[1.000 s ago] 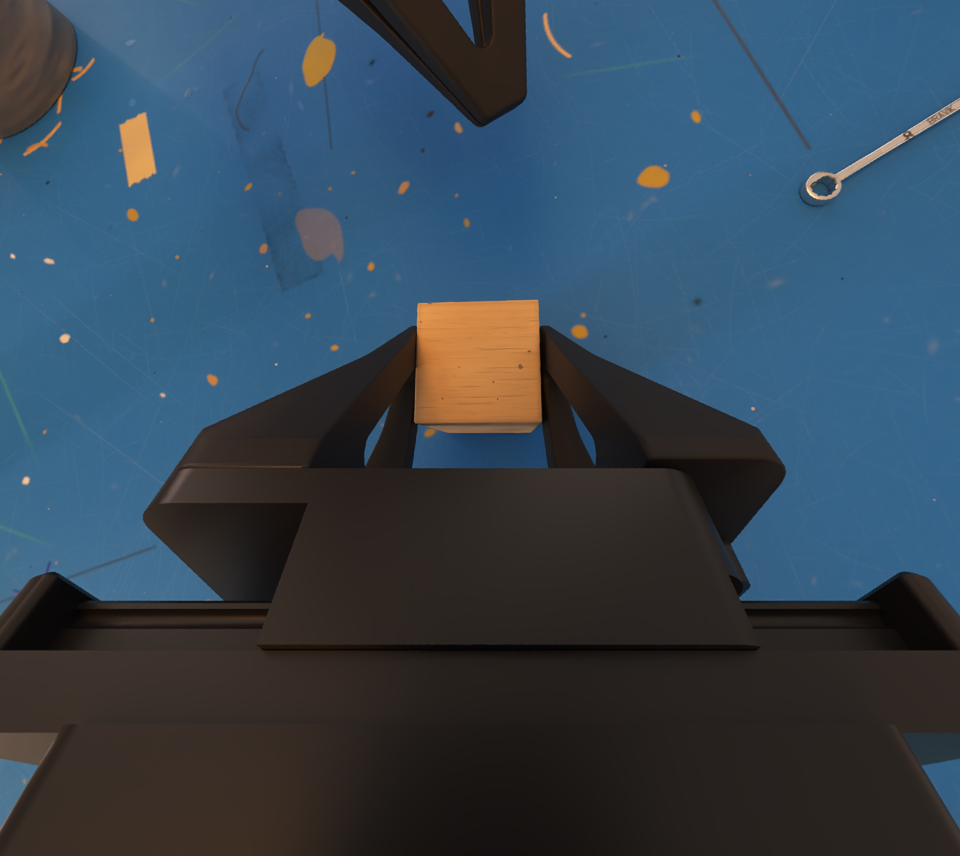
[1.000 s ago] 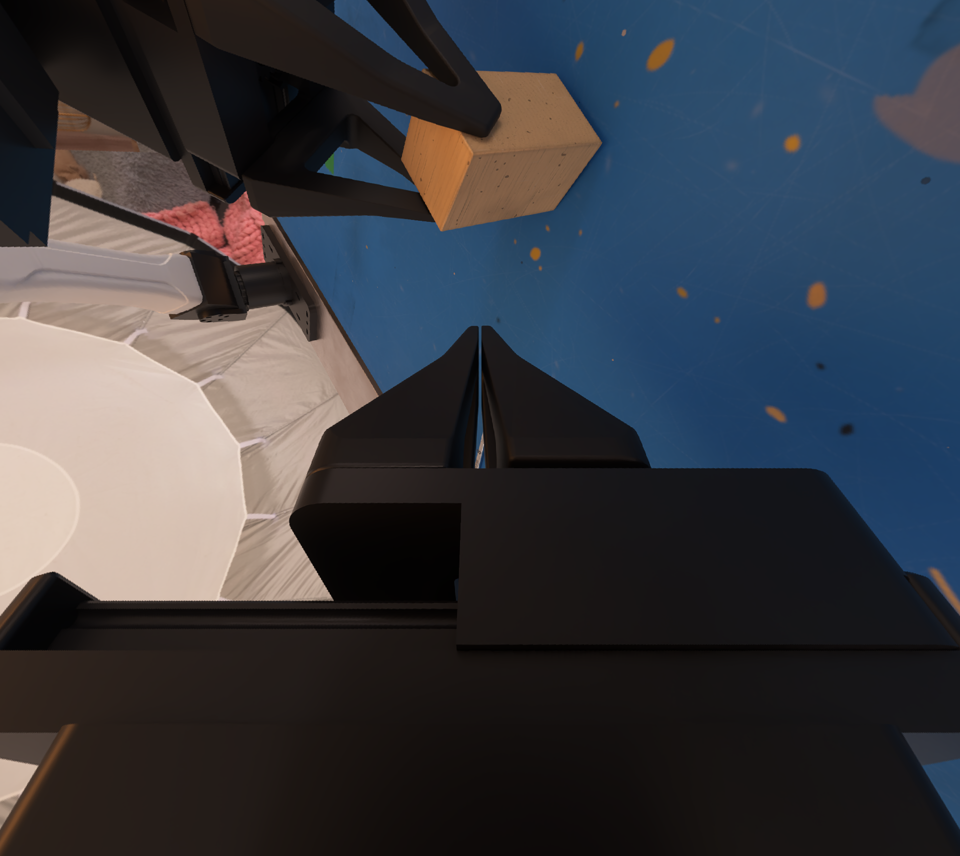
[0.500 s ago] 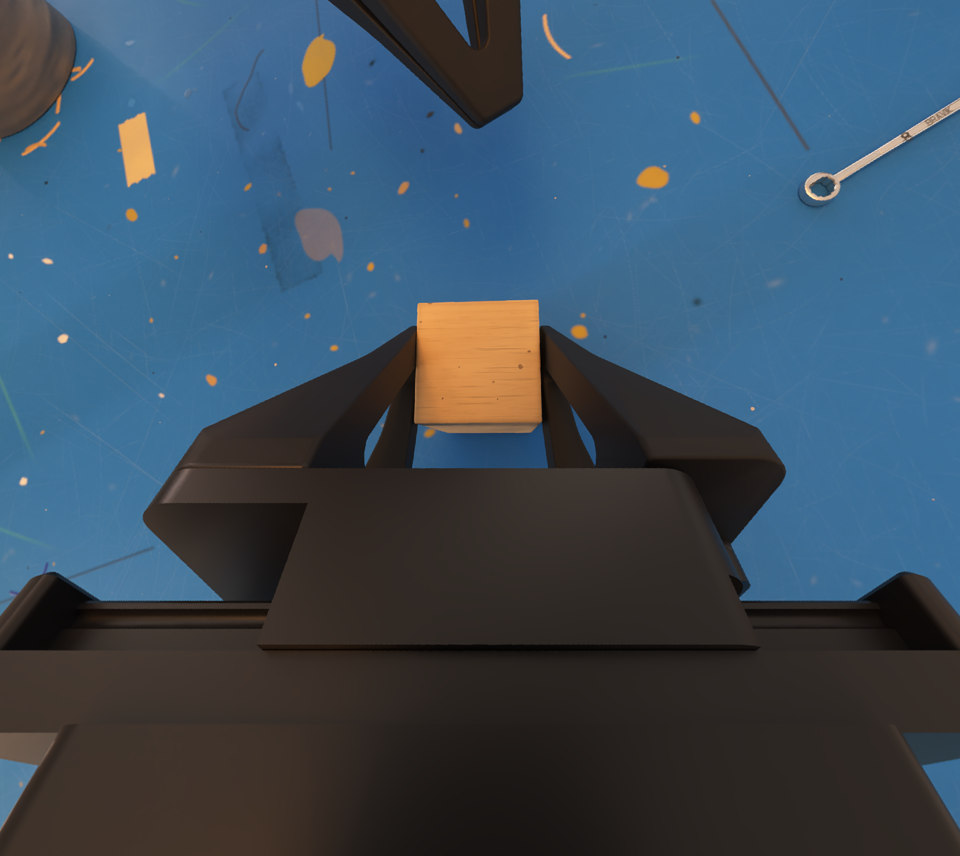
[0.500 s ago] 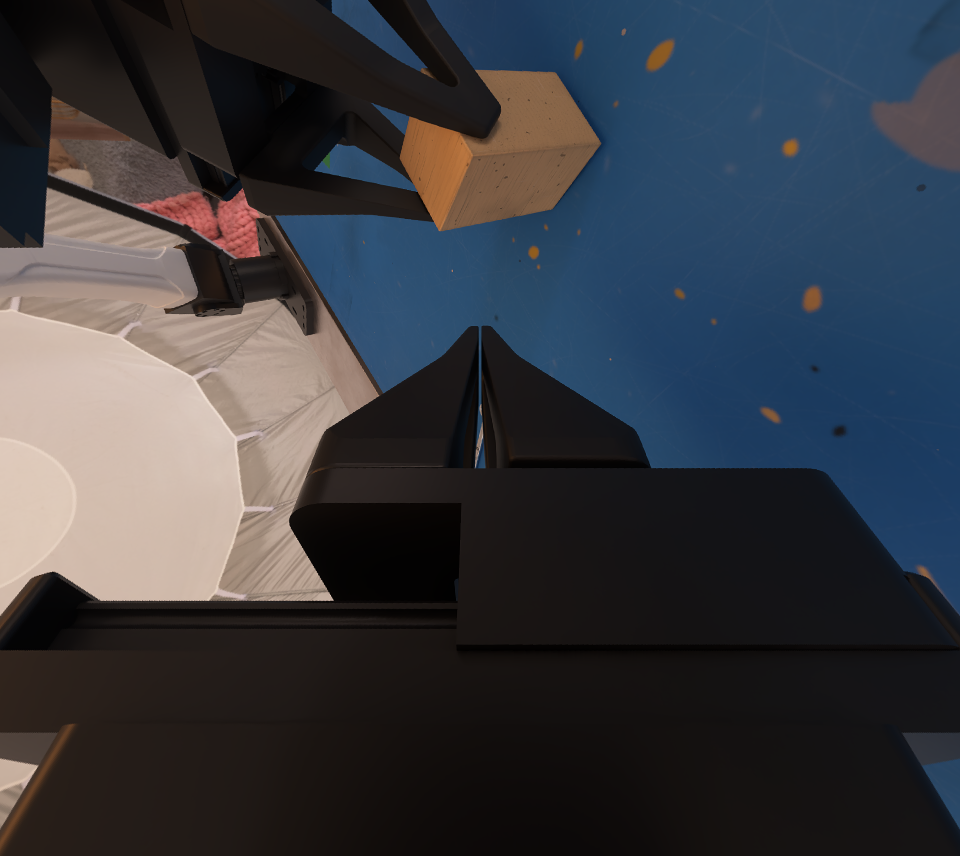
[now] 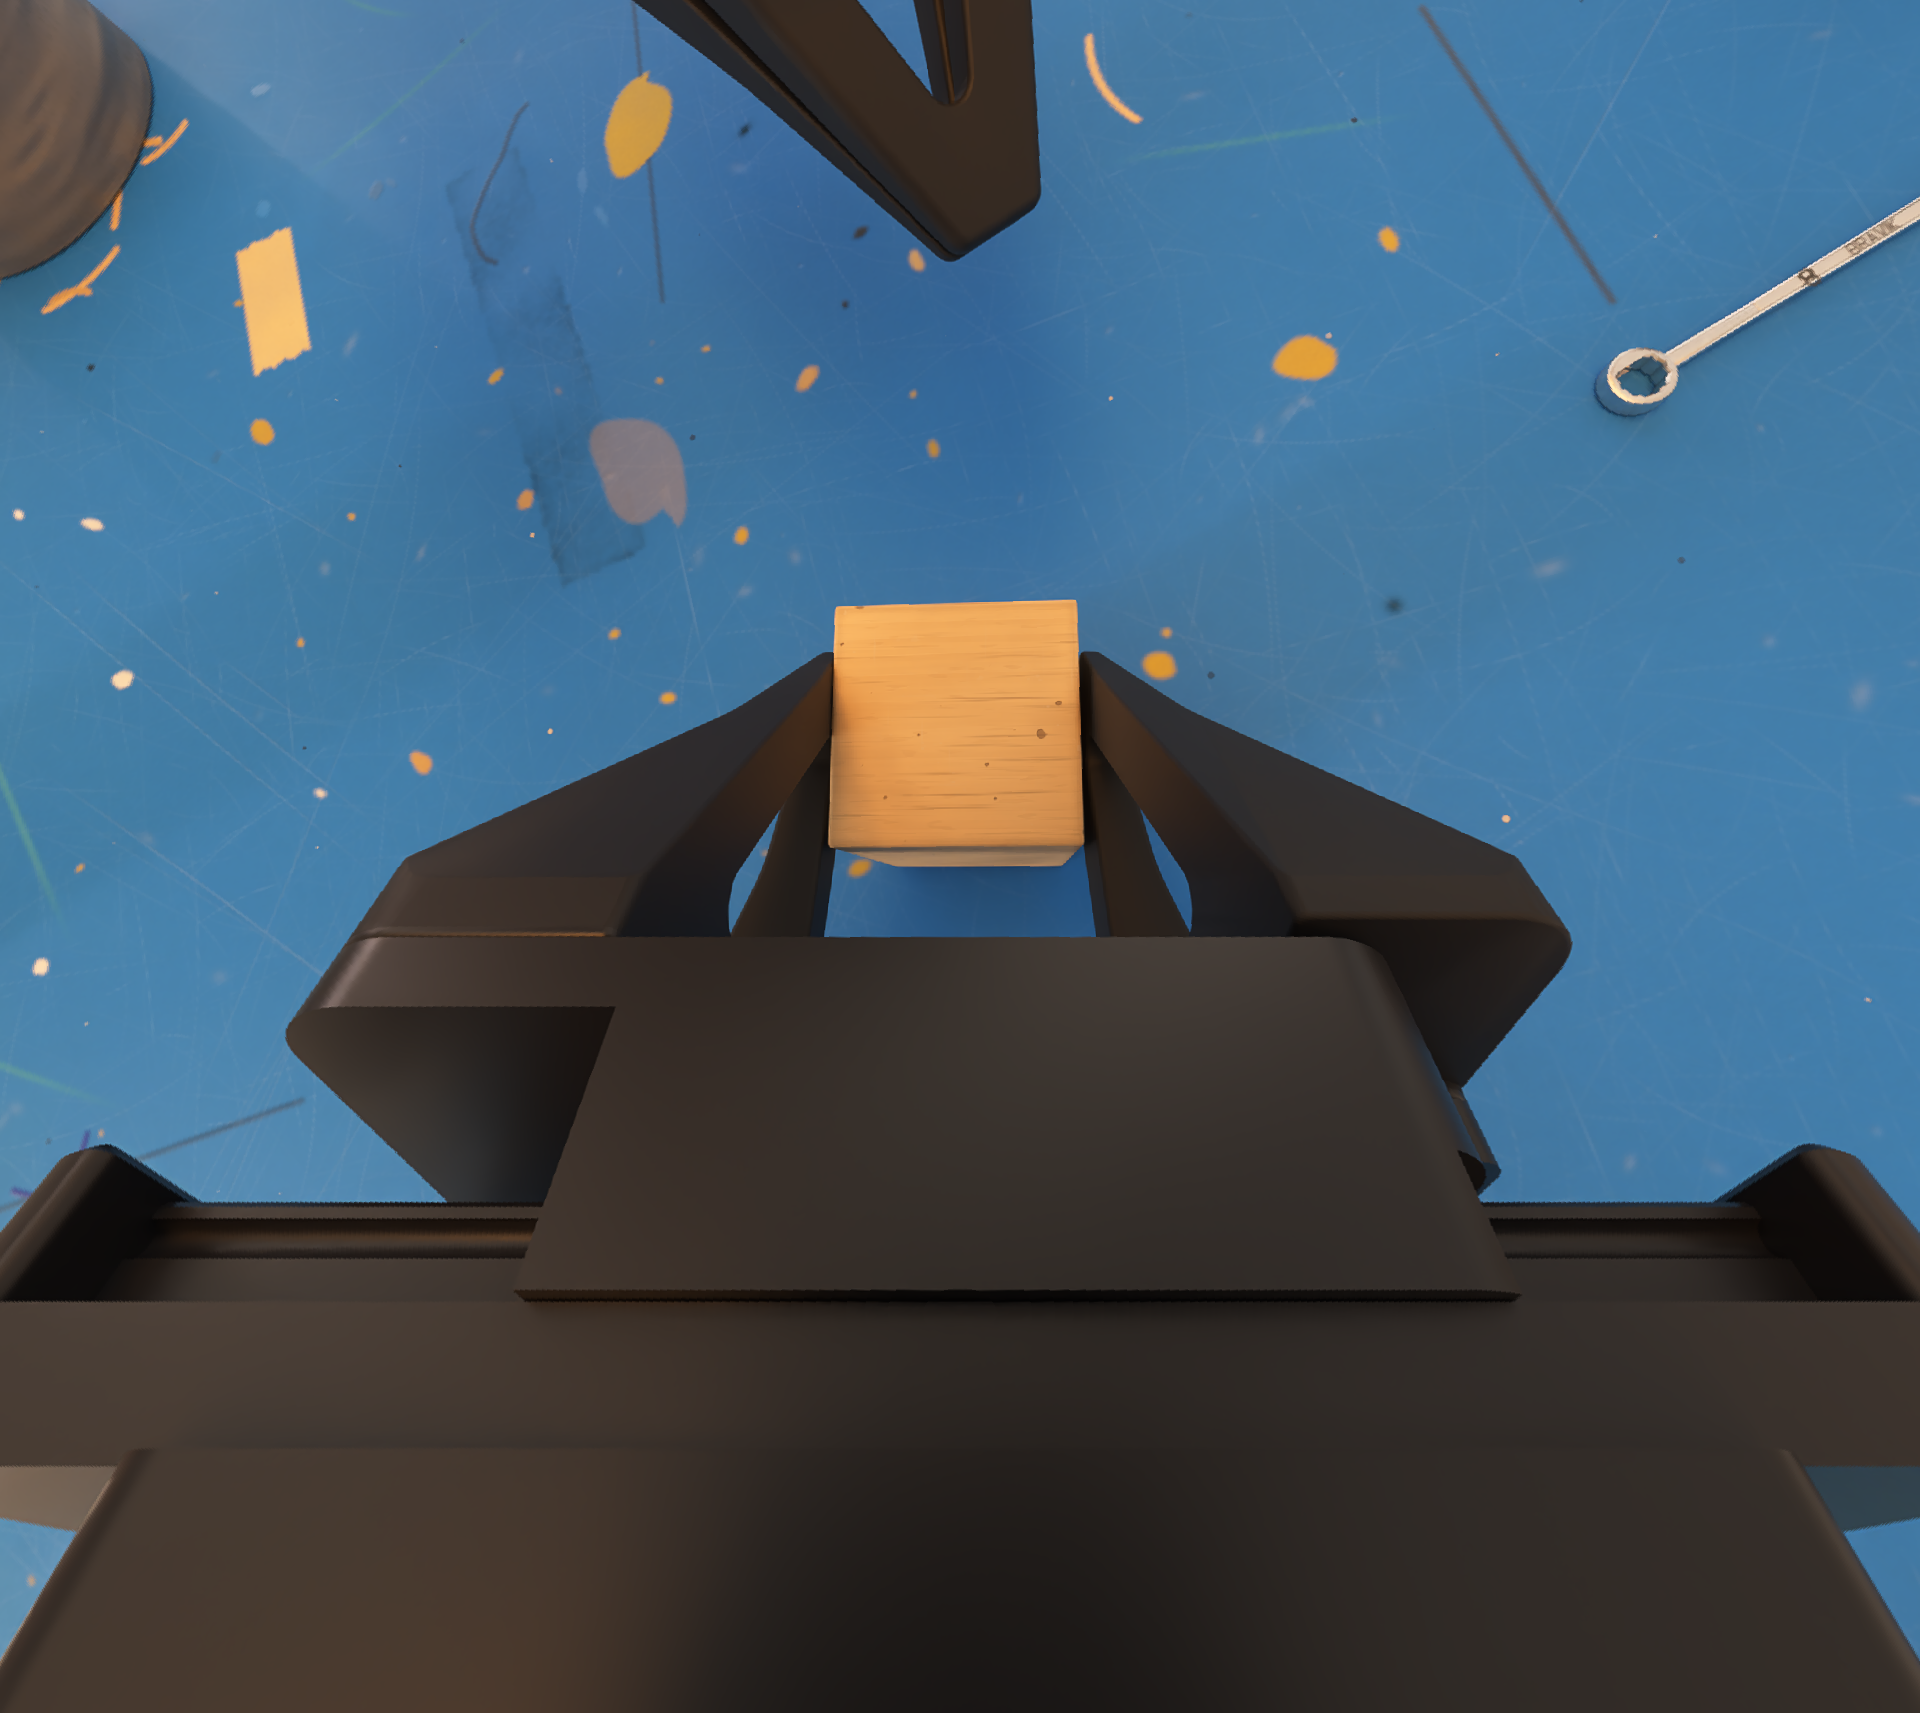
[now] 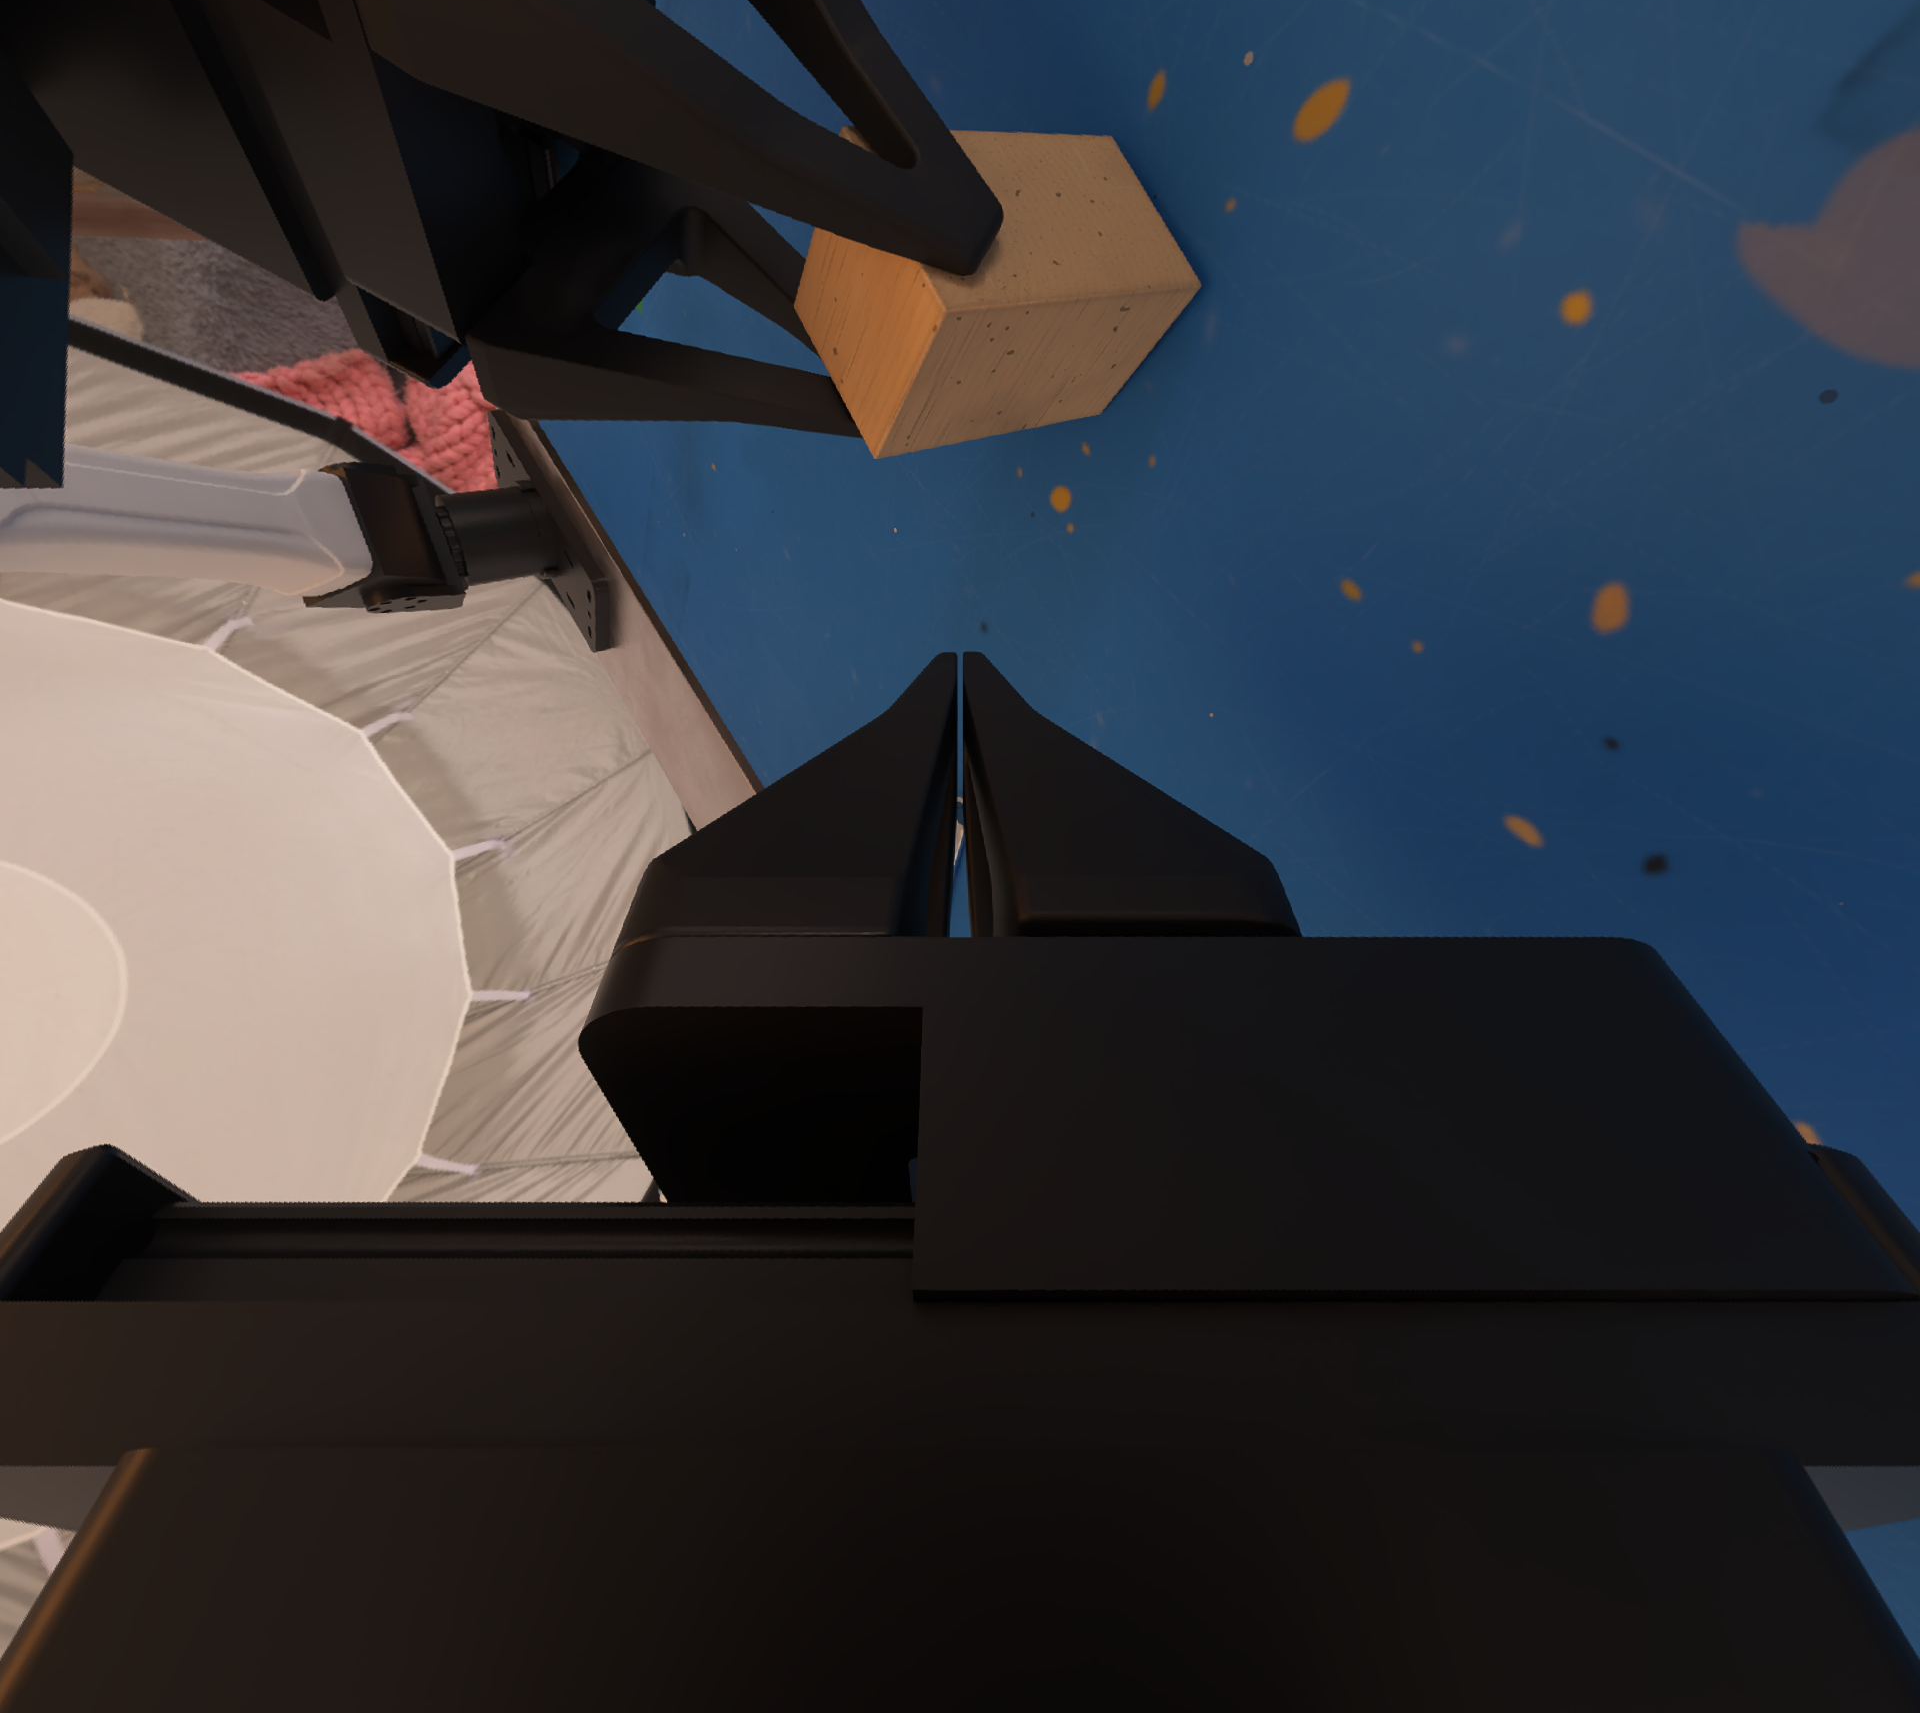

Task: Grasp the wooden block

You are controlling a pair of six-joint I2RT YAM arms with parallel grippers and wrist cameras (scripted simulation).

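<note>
The wooden block (image 5: 956,728) is a light tan cube on the blue table (image 5: 1351,728). My left gripper (image 5: 956,666) is shut on it, one finger pressed on each side face. In the right wrist view the block (image 6: 1039,313) shows at the upper middle, with the left gripper's black fingers (image 6: 914,209) clamped across it. I cannot tell if it touches the table. My right gripper (image 6: 959,661) is shut and empty, a short way from the block. It also shows in the left wrist view (image 5: 961,229), pointing down beyond the block.
A silver ring spanner (image 5: 1642,380) lies at the right. A dark cylinder (image 5: 52,105) stands at the far left. The right wrist view shows the table's edge (image 6: 644,676), a white umbrella-like screen (image 6: 208,936) and a pink knitted thing (image 6: 384,406) beyond it.
The left gripper still holds the block in the same place. The right gripper has drifted very slightly, and the background in its view has shifted a little.
</note>
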